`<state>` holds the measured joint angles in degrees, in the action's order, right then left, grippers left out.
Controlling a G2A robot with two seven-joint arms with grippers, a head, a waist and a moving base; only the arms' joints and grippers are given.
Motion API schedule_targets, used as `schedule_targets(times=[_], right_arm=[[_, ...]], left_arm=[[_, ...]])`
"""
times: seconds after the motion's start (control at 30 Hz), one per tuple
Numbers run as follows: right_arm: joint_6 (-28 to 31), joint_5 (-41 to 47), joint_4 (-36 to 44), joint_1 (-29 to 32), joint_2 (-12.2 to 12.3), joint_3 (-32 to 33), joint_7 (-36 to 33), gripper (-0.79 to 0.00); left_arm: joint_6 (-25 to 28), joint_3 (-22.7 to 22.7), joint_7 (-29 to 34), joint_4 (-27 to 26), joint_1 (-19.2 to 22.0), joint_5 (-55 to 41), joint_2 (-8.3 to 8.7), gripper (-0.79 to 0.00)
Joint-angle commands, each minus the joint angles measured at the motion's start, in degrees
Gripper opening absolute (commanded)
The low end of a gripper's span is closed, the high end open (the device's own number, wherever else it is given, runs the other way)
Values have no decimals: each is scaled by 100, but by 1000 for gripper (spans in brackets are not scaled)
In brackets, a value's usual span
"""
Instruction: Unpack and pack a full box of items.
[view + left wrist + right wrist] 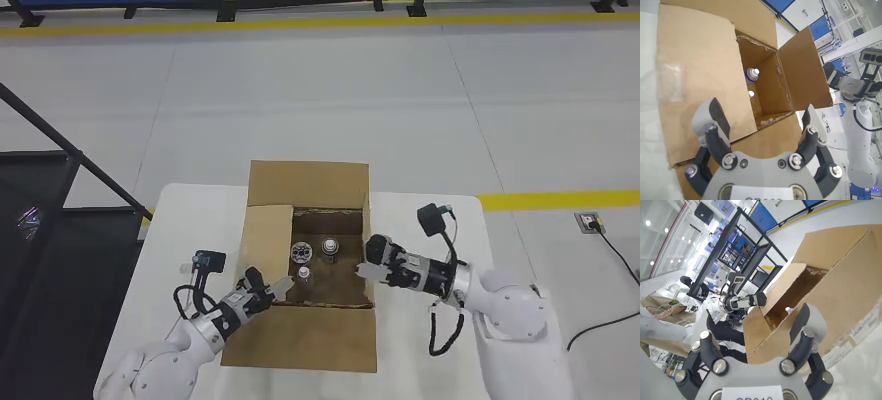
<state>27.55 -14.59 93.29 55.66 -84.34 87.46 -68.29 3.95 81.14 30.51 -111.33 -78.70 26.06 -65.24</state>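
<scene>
One open box (pixel 308 182) on the counter (pixel 200 215) sits between our claws. Left claw (pixel 268 287) and right claw (pixel 372 262) are both spread, empty. Two spray cans (pixel 331 247) and a small bottle stand upright inside, below and just past the left claw, probably the nearer one.

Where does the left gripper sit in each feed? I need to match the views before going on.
Top view: the left gripper is at the lower left, by the left flap of the cardboard box.
Left wrist view: the left gripper is in the foreground with its fingers open, facing the open box.
Right wrist view: the left gripper is farther off, at the box's far side.
Shared landmark: the open cardboard box.
</scene>
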Motion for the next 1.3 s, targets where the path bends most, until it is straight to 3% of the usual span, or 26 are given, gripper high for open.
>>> schedule_targets(times=[0.0,0.3,0.77,1.03,1.13,1.27], right_arm=[[-110,-200,-336,-290,-7,-331,40,0],[-371,-755,-1531,-1126,-41,-1301,386,0],[-866,-1183,-1901,-1356,22,-1789,658,0],[-717,-1408,-1307,-1155,113,-1723,1177,0],[-650,-1690,-802,-911,163,-1655,1461,0],[-650,-1690,-802,-911,163,-1655,1461,0]], left_arm=[[-73,-13,-64,27,15,3,-6,0],[-157,5,-98,258,99,35,-5,0],[-136,213,-251,276,105,-265,-2,0],[14,1256,43,-60,-258,-1018,84,0],[218,1821,686,-9,-454,-1337,157,0],[459,2336,1892,265,-644,-1452,274,0]])
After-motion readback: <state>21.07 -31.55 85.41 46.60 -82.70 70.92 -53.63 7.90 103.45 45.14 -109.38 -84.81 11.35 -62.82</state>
